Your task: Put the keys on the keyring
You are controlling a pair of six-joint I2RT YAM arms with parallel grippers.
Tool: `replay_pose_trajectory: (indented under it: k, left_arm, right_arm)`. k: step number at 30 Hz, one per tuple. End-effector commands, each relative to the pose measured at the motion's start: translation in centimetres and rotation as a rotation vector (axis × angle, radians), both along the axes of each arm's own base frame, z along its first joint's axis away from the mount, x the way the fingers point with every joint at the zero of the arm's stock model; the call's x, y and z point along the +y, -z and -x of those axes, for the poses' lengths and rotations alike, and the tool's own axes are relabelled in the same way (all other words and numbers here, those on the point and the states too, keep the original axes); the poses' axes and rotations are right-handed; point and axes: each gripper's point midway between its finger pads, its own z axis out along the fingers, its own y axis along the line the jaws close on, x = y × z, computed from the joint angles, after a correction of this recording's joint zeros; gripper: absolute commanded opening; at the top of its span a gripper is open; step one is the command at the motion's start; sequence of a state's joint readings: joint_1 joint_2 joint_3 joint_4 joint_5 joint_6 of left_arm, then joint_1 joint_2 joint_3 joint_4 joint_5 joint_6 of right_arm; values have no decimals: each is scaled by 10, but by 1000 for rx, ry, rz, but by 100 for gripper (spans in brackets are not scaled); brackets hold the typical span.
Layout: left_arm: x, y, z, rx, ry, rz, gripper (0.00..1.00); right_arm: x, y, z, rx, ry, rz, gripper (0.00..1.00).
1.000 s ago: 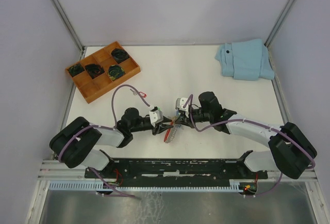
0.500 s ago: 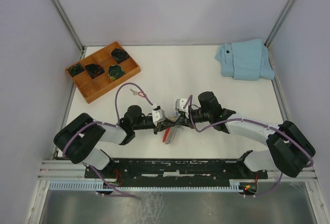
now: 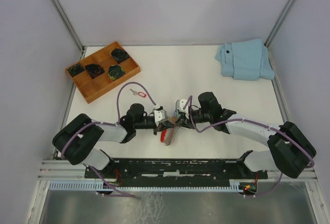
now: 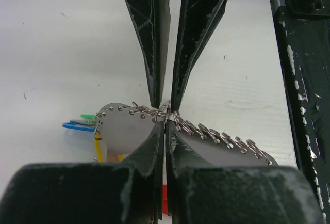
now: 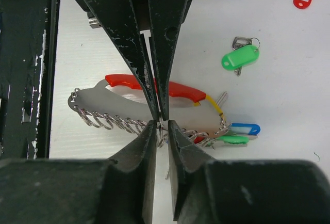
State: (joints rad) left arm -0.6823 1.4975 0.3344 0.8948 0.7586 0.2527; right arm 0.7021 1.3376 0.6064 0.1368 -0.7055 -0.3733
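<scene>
Keyring (image 5: 124, 104) position: lifted off the table (image 3: 206, 84), at the middle of its near edge, between the two arms. Its grey plate carries a red band (image 5: 181, 91) along one side and a row of small rings (image 5: 105, 120) along the other. A blue tag (image 5: 245, 129) clusters with yellow and green ones at one end.

Left gripper (image 4: 165, 122): fingers together, clamped on one small ring midway along the row. Judged purpose: to pin that ring and hold the whole bunch in place while the other arm works.

Right gripper (image 5: 162, 127): meets the left one tip to tip from the opposite side, at the same ring. Its fingers stand a narrow gap apart and straddle the ring wire; no pressure on the wire is visible. Judged purpose: to catch the ring's free turn and spread it so that a key can be threaded.

Keys: neither is on the keyring, and neither gripper holds one. The green-tagged key (image 5: 240, 59) lies loose on the table just beside the keyring's tag end, apart from it. The red-tagged key (image 3: 138, 93) lies farther off, near the wooden tray (image 3: 114, 85) at the far left corner.

Stage, as judged: ring preparation; threading not yet begun. Both arms are committed to the ring, so one must let go to fetch a key. Risk: the thin ring may slip from the tips.

A folded blue cloth (image 3: 245, 59) sits at the far right corner, well apart from the work.
</scene>
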Motion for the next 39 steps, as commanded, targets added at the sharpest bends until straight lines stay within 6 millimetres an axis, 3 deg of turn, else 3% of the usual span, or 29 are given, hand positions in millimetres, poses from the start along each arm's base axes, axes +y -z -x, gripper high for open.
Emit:
replay_pose_trajectory:
  k: [1, 5, 17, 33, 39]
  left_arm:
    - [0, -13, -12, -63, -22, -44, 3]
    - [4, -14, -13, -55, -54, -96, 3]
    - [1, -28, -11, -90, -92, -100, 3]
    - [-1, -38, -9, -91, -104, -45, 3]
    - [0, -42, -2, -105, -79, -16, 3]
  right_arm:
    - [-1, -23, -12, -90, 36, -30, 27]
    - [-11, -22, -20, -120, 104, -2, 35]
    - [-11, -2, -21, 34, 211, 0, 40]
    - [4, 15, -13, 232, 232, -27, 30]
    - [-22, 32, -48, 226, 507, 46, 23]
